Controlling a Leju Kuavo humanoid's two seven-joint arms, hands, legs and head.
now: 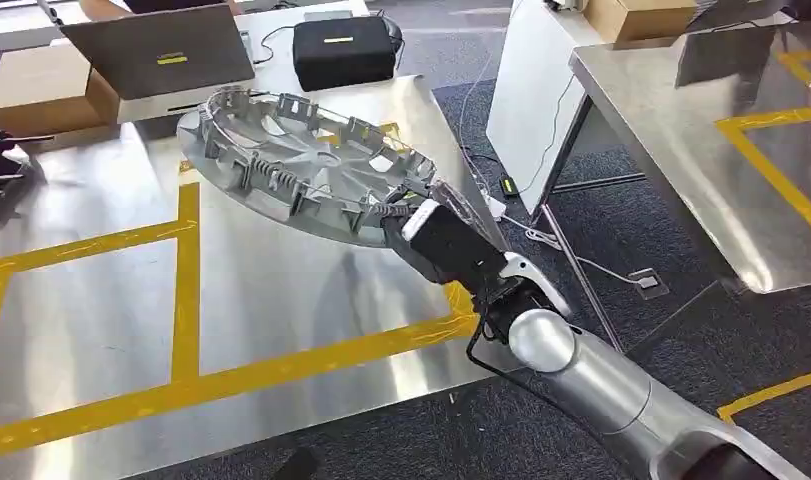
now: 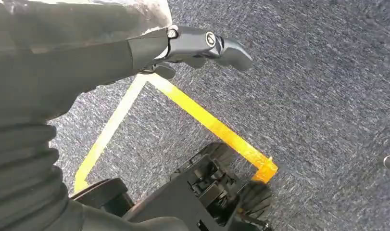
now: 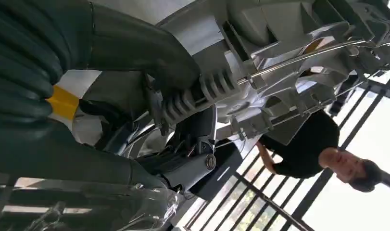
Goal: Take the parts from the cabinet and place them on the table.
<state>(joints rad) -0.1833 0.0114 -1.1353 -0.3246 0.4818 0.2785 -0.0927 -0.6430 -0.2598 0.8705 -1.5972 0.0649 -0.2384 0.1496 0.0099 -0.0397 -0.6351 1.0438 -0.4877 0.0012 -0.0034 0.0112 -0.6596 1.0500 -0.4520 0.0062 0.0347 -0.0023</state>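
Observation:
A silver wheel cover [image 1: 301,160], ribbed on its inner side, hangs tilted above the steel table [image 1: 91,300] near its far right part. My right hand [image 1: 421,222] grips its near rim; the right wrist view shows the thumb and dark fingers [image 3: 185,161] clamped around the cover's edge [image 3: 260,77]. My left hand [image 2: 183,45] hangs over the carpet with its fingers spread open and nothing in them.
Yellow tape lines [image 1: 186,290] mark boxes on the table. A laptop [image 1: 161,50], a black case [image 1: 343,50] and a cardboard box [image 1: 46,90] stand along the far edge. A second steel table [image 1: 721,150] is at the right. A person [image 3: 322,159] stands in front of the railing.

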